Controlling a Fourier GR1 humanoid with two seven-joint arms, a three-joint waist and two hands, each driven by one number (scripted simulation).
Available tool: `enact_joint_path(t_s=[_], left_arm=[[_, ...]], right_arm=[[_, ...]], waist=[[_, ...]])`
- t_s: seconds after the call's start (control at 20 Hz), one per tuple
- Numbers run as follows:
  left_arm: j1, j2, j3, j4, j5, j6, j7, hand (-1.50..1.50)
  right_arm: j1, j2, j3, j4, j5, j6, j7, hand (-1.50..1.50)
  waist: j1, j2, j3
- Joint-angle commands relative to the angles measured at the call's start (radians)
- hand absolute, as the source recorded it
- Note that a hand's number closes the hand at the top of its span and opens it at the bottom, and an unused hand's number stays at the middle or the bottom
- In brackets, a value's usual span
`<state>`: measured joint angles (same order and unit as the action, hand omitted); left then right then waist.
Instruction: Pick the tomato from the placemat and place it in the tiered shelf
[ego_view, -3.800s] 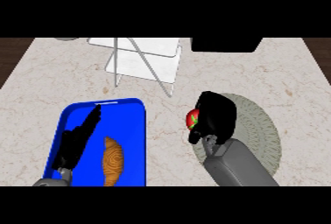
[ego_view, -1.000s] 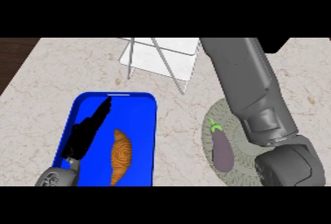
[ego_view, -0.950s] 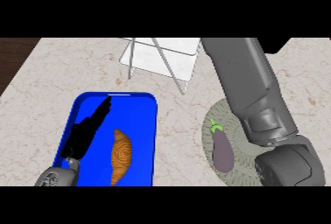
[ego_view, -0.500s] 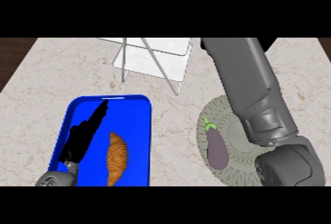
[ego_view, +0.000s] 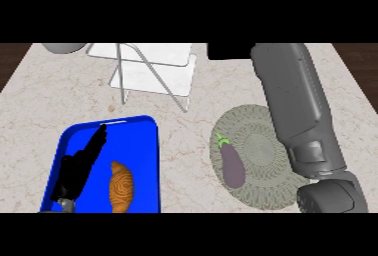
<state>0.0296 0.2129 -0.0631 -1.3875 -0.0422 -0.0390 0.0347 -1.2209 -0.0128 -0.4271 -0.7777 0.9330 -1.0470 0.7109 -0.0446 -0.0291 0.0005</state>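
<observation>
Placing stage, probably: right forearm (ego_view: 299, 110) stretched to frame top beside tiered shelf (ego_view: 151, 72), hand and tomato unseen. Left hand (ego_view: 81, 165) relaxed over blue tray (ego_view: 148, 165).

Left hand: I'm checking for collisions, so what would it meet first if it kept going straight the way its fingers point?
The left hand lies over the blue tray, fingers aimed up and slightly right. Straight on, it would first cross the tray's far rim, then likely reach the white tiered shelf; height is unclear.
</observation>
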Motion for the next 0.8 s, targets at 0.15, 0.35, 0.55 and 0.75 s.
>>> enact_joint_path(t_s=[0.15,0.35,0.55,0.75], left_arm=[[0.026,0.018,0.036,-0.005,0.022,-0.003,0.026,0.0],[0.028,0.009,0.036,0.028,0.004,0.015,0.001,0.0],[0.035,0.011,0.031,-0.004,0.011,0.001,-0.004,0.0],[0.013,0.005,0.018,-0.002,-0.008,0.007,0.016,0.0]], right_arm=[[0.232,0.012,0.095,-0.33,0.039,0.15,0.074,-1.5],[0.393,0.013,0.203,-0.525,0.014,0.239,0.114,-1.5],[0.523,-0.011,0.264,-0.8,0.006,0.398,0.155,-1.5],[0.732,-0.029,0.29,-1.052,0.016,0.519,0.235,-1.5]], waist=[[-0.051,-0.013,0.0],[-0.057,-0.01,-0.001],[-0.041,-0.002,-0.001],[-0.02,0.01,-0.001]])
